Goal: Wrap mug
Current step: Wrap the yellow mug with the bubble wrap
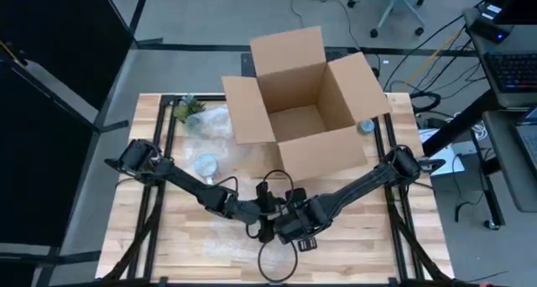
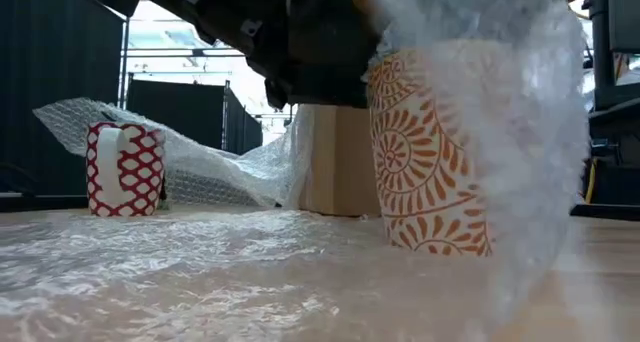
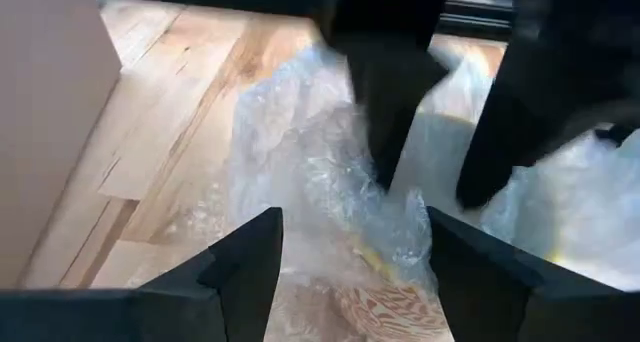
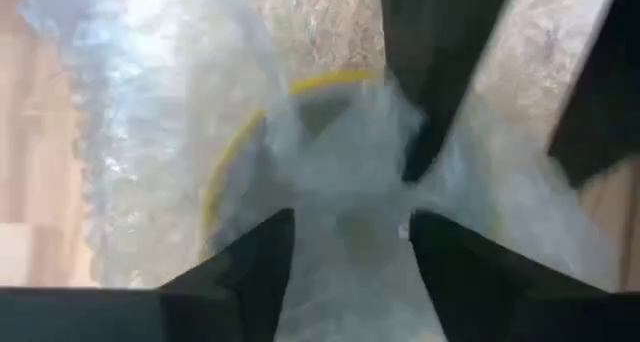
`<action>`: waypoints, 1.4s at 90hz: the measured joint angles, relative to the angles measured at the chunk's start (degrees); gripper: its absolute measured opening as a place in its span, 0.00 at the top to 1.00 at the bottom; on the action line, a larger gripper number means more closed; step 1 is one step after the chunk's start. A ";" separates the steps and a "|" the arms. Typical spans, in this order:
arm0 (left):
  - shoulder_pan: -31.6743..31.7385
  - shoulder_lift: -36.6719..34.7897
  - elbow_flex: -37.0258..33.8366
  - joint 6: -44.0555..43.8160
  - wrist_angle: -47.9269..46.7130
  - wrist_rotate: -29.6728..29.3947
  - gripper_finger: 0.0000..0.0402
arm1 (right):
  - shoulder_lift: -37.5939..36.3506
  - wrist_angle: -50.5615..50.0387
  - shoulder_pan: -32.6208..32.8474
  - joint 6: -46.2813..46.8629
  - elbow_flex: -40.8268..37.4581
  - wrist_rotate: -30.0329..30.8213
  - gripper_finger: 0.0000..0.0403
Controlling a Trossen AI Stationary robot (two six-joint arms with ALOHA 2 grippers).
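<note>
An orange-patterned mug (image 2: 425, 162) stands upright on a sheet of bubble wrap (image 2: 250, 272) near the table's front middle. More wrap (image 2: 525, 122) is drawn up its side and bunched over its yellow rim (image 4: 250, 132). My left gripper (image 3: 355, 222) and my right gripper (image 4: 352, 220) meet above it (image 1: 281, 220). Both are open, with their fingers down in the bunched wrap. In the high view the arms hide the mug. My left gripper comes slanting down from the table's left. Its fingertips (image 4: 415, 162) dip into the bubble wrap bunched over the mug's mouth; nothing is pinched between them. My right gripper comes slanting down from the table's right. Its fingertips (image 3: 385, 172) push into the same bunched wrap (image 3: 330, 172) over the rim, fingers apart. The mug stands on the table.
An open cardboard box (image 1: 306, 111) stands just behind the mug. A red-and-white mug (image 2: 125, 169) sits to the left with another crumpled sheet of bubble wrap (image 2: 200, 147) behind it. A small plant (image 1: 189, 109) is at the far left. Bare wood lies to the near right.
</note>
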 joint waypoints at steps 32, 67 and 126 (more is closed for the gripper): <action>0.00 0.00 -0.02 0.00 0.09 0.05 0.46 | -0.51 -0.74 -1.37 -1.88 0.07 -0.84 0.97; 0.00 0.00 -0.04 0.01 0.09 0.39 0.46 | -10.68 -2.89 3.07 7.89 0.32 -4.00 0.91; 0.00 0.00 -0.04 0.01 0.19 0.43 0.46 | 4.04 -1.07 5.09 -2.46 0.25 7.22 0.42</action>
